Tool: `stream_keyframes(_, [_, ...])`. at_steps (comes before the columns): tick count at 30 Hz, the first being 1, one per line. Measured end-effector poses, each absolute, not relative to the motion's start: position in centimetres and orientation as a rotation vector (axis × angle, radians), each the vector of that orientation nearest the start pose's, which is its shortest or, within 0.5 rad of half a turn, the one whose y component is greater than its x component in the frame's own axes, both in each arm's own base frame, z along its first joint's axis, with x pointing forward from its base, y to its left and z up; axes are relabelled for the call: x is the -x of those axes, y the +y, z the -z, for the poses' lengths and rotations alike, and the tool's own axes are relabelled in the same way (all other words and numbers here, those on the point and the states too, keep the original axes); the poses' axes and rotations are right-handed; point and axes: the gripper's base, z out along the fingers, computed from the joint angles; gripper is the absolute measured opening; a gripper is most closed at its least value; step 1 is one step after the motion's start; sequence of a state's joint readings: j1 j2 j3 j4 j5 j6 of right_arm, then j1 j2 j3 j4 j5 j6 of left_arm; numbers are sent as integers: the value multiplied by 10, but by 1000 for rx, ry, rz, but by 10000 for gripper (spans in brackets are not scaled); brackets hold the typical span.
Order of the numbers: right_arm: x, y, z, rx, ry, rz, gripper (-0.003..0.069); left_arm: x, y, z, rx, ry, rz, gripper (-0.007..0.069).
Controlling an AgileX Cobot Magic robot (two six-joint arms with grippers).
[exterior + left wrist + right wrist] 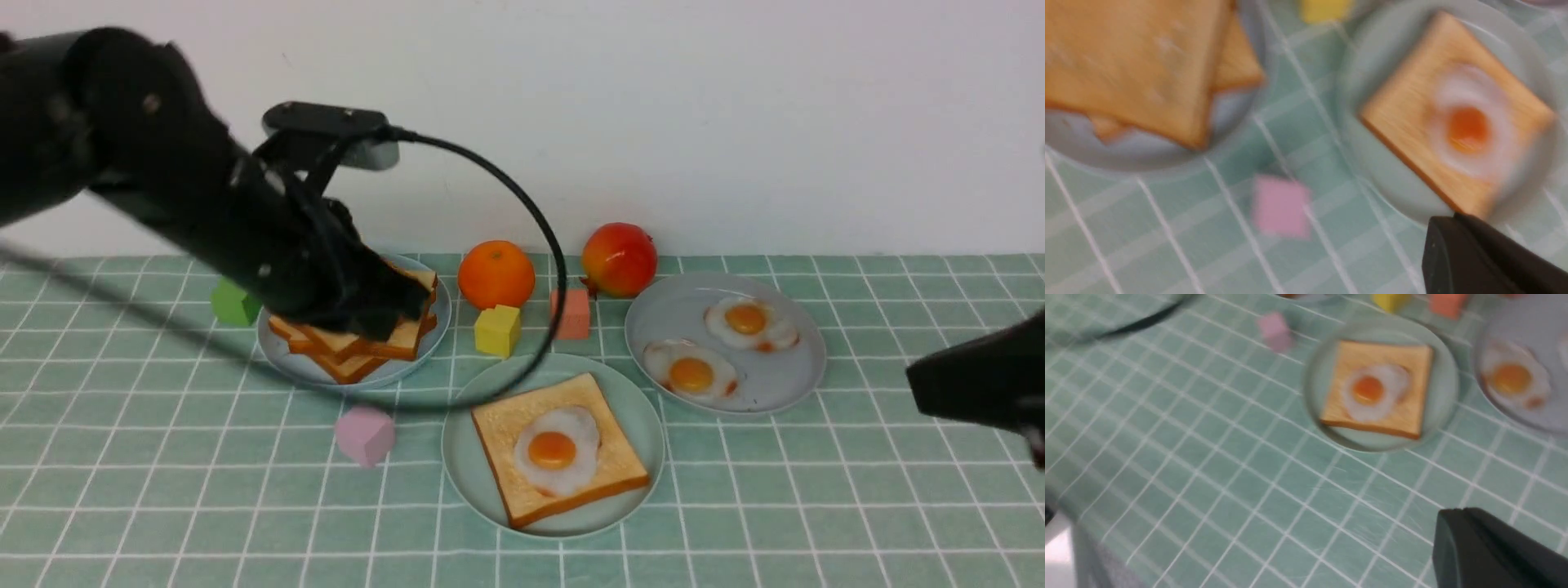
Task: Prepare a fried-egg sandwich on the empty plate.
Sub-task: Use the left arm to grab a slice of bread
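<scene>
Holding toast and egg: mint-green plate (647, 482).

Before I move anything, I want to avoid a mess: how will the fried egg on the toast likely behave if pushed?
The fried egg would probably slide rather than roll, since it lies flat and loose-looking on the toast. Its thin white edge looks soft and may fold, and the glossy, domed yolk might be fragile.

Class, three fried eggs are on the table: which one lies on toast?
The fried egg on the mint-green plate; the other two lie directly on a blue-grey plate.
</scene>
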State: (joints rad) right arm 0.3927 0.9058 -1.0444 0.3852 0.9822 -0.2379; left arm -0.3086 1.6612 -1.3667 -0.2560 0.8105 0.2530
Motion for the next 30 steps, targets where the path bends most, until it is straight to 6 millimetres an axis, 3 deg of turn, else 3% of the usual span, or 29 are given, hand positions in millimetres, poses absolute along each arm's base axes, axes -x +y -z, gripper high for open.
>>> stream_keyframes(3, [-125,89,-395,704,2169,-567,0,-374,-125,-278,-618,2532,209,-13])
stream_keyframes(7, [-118,88,-398,731,2138,-563,0,-405,-127,-254,-683,2556,36,26])
stream_keyframes(11, [-117,88,-398,737,2138,-560,0,-423,-128,-238,-698,2561,-80,132])
stream_keyframes(15, [-117,88,-398,739,2136,-555,0,-437,-130,-220,-708,2529,-124,313])
stream_keyframes(19, [-118,88,-399,730,2123,-554,0,-443,-133,-200,-723,2537,-122,392])
stream_keyframes(21, [-119,88,-400,725,2115,-554,1,-447,-134,-189,-753,2534,-137,409])
stream_keyframes(25, [-119,88,-400,722,2111,-553,2,-451,-134,-184,-790,2502,-174,409])
stream_keyframes(30, [-119,88,-400,720,2110,-559,3,-454,-134,-182,-816,2477,-206,350])
